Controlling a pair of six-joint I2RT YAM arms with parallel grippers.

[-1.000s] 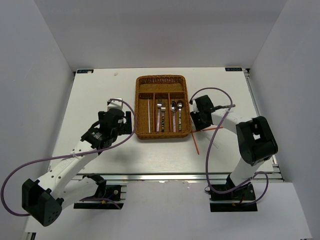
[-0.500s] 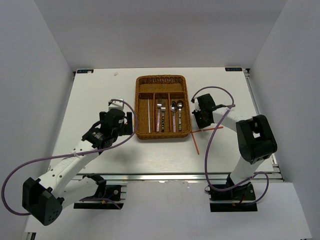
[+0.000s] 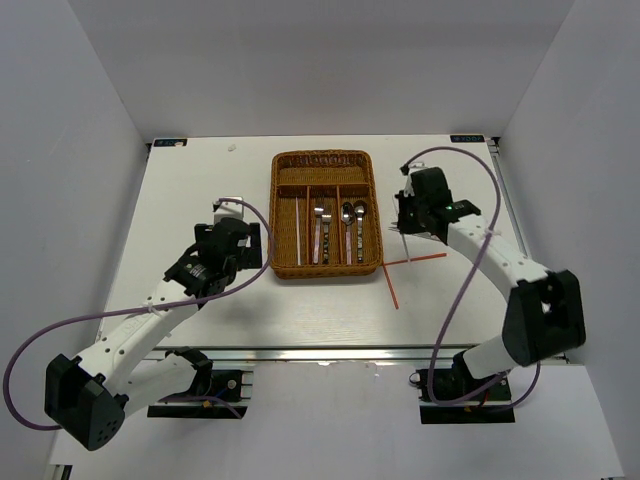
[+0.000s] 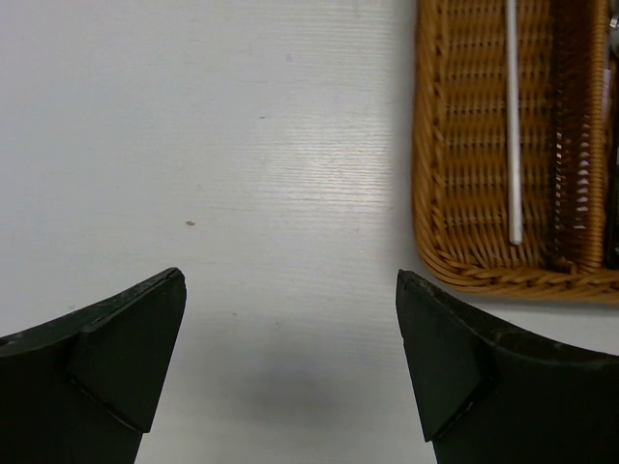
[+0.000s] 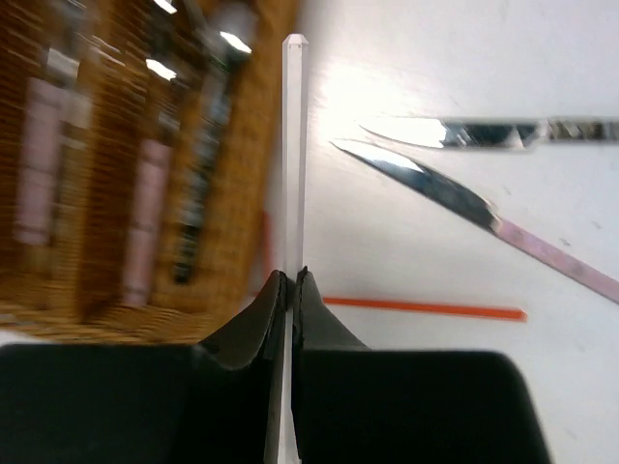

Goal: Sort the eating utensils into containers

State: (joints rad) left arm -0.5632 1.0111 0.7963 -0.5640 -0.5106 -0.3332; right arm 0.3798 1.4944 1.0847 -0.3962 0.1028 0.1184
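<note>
While both arms reach over the white table (image 3: 200,190) in the overhead view, the woven tray (image 3: 326,270) sits at upper centre. A white chopstick (image 3: 298,228) lies in its left narrow slot, pink-handled cutlery (image 3: 318,238) in the middle slot and spoons (image 3: 352,225) in the right one. The left gripper (image 3: 252,240) hangs just left of the tray's lower left corner. The right gripper (image 3: 402,222) is just right of the tray's right wall. Two red chopsticks (image 3: 415,260) lie on the table off the tray's lower right corner, meeting at one end.

Seen from the left wrist, the left gripper (image 4: 290,358) is spread wide over bare table with nothing between its fingers (image 4: 126,358). The tray (image 4: 435,193) fills the upper right of the frame, and the white chopstick (image 4: 513,116) rests inside it.

Seen from the right wrist, the right gripper (image 5: 290,290) is pressed together, pinching a second white chopstick (image 5: 293,145) that runs straight up the frame. The blurred tray (image 5: 242,193) and its pink-handled cutlery (image 5: 150,213) fill the left side. At right, two silver utensils (image 5: 484,130) lie on the table, one of them pink-handled. One red chopstick (image 5: 416,309) lies below them.
</note>
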